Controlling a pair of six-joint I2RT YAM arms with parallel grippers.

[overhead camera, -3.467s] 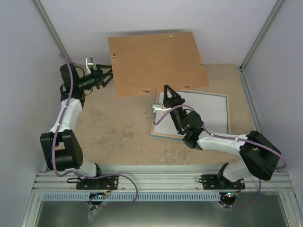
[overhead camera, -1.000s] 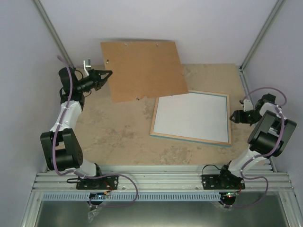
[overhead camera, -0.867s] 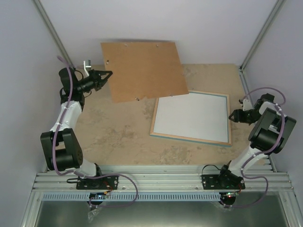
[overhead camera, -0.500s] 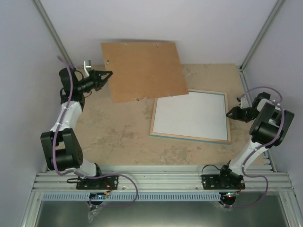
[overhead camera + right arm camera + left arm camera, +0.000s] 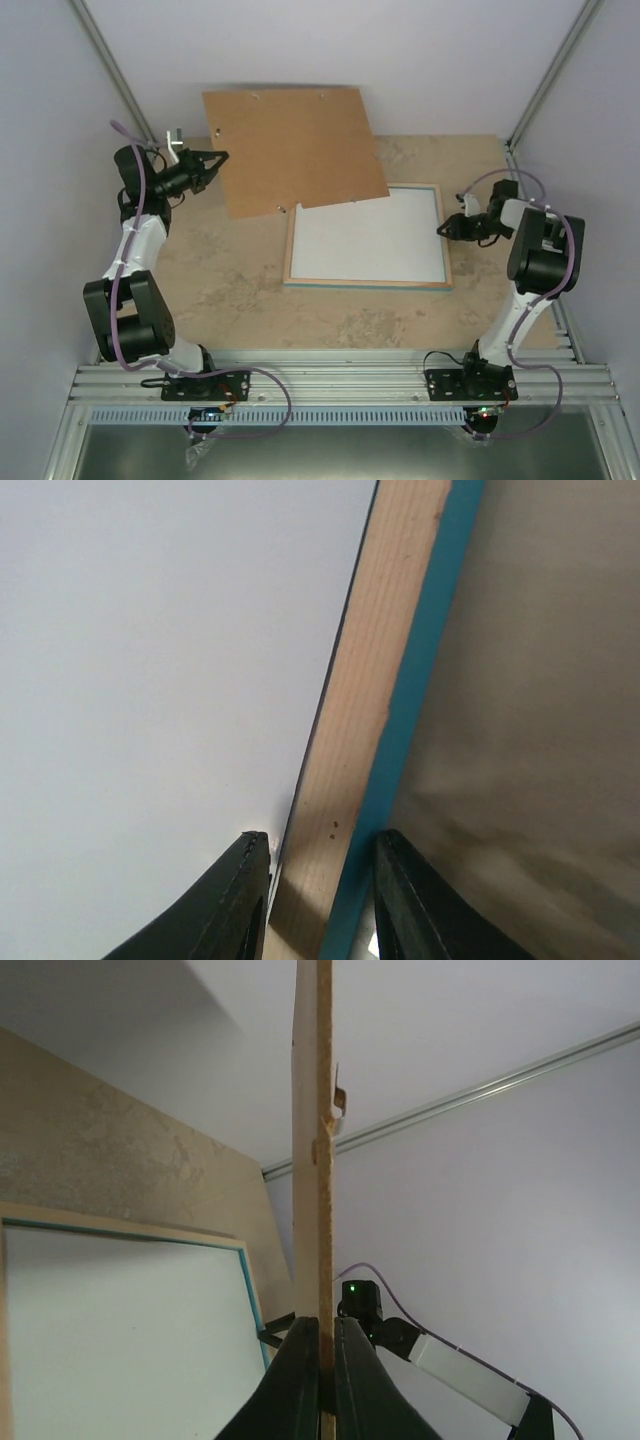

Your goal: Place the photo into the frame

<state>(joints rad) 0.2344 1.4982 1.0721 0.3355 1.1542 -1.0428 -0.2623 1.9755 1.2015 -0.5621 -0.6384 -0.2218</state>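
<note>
The frame lies flat on the table, bare wood face up, with its turquoise side edge showing. A plain white surface fills it. No printed photo shows, and I cannot tell whether this white sheet is the photo's reverse. My right gripper sits at the frame's right rim. In the right wrist view the right gripper has one finger on each side of the wooden rim, shut on it. My left gripper is shut on the left edge of the brown backing board. It holds the board tilted up over the frame's far-left corner.
Pale enclosure walls stand close on the left, right and back. A metal rail carrying both arm bases runs along the near edge. The marbled tabletop shows to the left of and in front of the frame.
The right gripper reached the frame's right rim and narrowed onto it. The frame slid left across the table with it. The left arm shifted the board slightly left.
</note>
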